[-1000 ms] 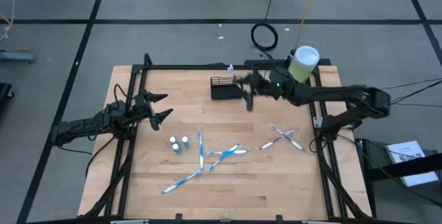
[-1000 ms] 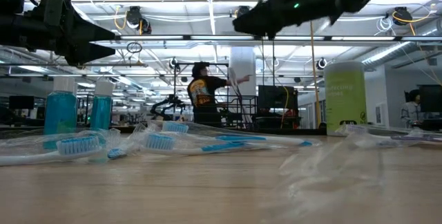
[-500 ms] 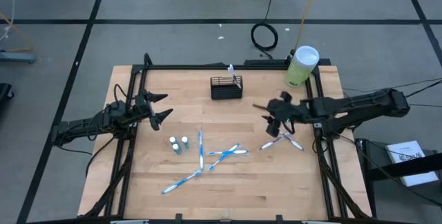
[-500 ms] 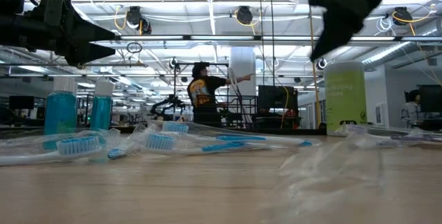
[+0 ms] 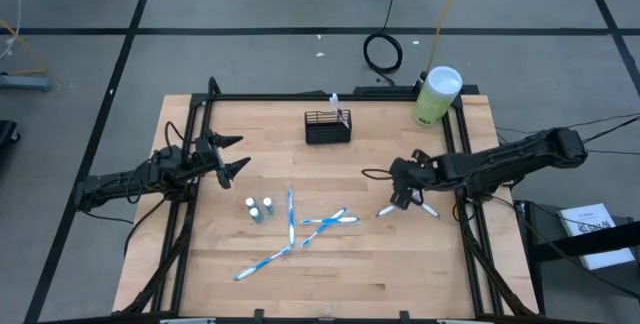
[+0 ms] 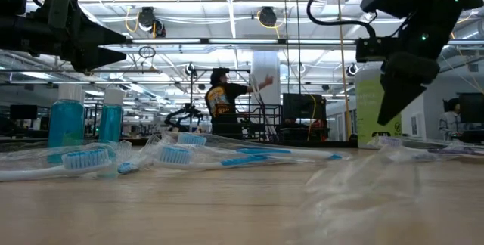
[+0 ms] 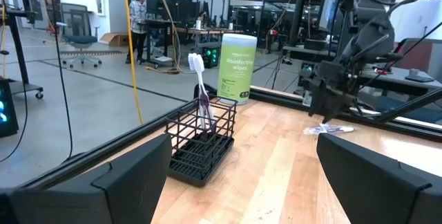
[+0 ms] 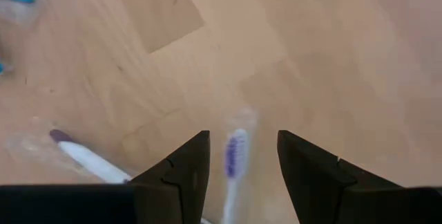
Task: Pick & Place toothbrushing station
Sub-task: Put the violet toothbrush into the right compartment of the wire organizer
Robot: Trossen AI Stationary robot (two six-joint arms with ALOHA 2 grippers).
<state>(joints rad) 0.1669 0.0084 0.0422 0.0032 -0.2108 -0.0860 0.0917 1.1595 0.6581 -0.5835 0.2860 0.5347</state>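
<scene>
One toothbrushing station [image 5: 327, 126], black wire basket, sits at the far-middle of the desk [image 5: 350, 264], w/ one toothbrush [image 7: 201, 86] upright at its right end. One pale-green wipes canister [image 5: 437, 95] at the far right corner, well apart from the basket. Three small blue bottles [image 5: 259, 208] close together, left of centre.

Loose toothbrushes on the desk: approx. five blue-and-white ones in clear wrap. One lies lengthwise [image 5: 290, 214], two cross near the middle [image 5: 328, 221], one lies nearer the front [image 5: 262, 261]; exact count in the tangle is hard to tell. To the right, two purple-tipped brushes [image 5: 414, 202] form an X.

Right gripper [image 5: 403, 185] hangs just over the X pair, pointing down. Jaws apart by a moderate gap, holding nothing; in the right wrist view one wrapped purple brush [image 8: 233, 162] lies on the wood between the two fingers [image 8: 181, 171], not gripped.

Left gripper [image 5: 233, 156] waits above the desk's left side, aimed toward the basket, jaws wide apart, empty, well apart from everything.

A person [image 6: 221, 110] stands in the room behind the desk.
</scene>
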